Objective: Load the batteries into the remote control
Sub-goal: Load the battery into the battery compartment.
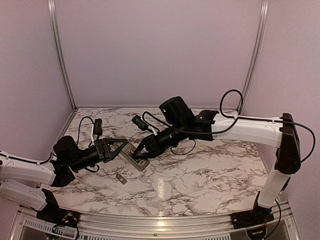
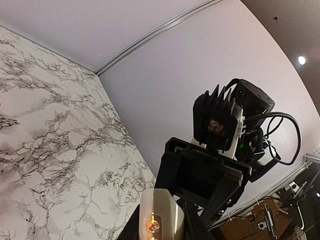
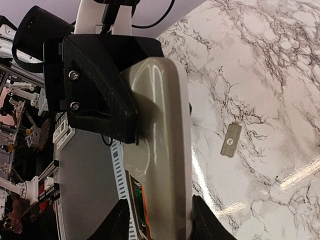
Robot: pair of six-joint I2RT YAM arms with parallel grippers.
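The remote control is held above the table with its grey-beige back up, and my left gripper is shut on it. In the right wrist view the remote control runs down the middle, with the left gripper's black fingers clamped on its far part. The batteries, one green and one orange-red, lie side by side in the open recess at its near end. My right gripper is open with a fingertip on each side of that end. In the left wrist view the remote's rounded end sticks out of my left gripper.
A small flat grey cover piece lies on the marble table just in front of the grippers; the right wrist view shows the cover piece too. Purple walls close off the back and both sides.
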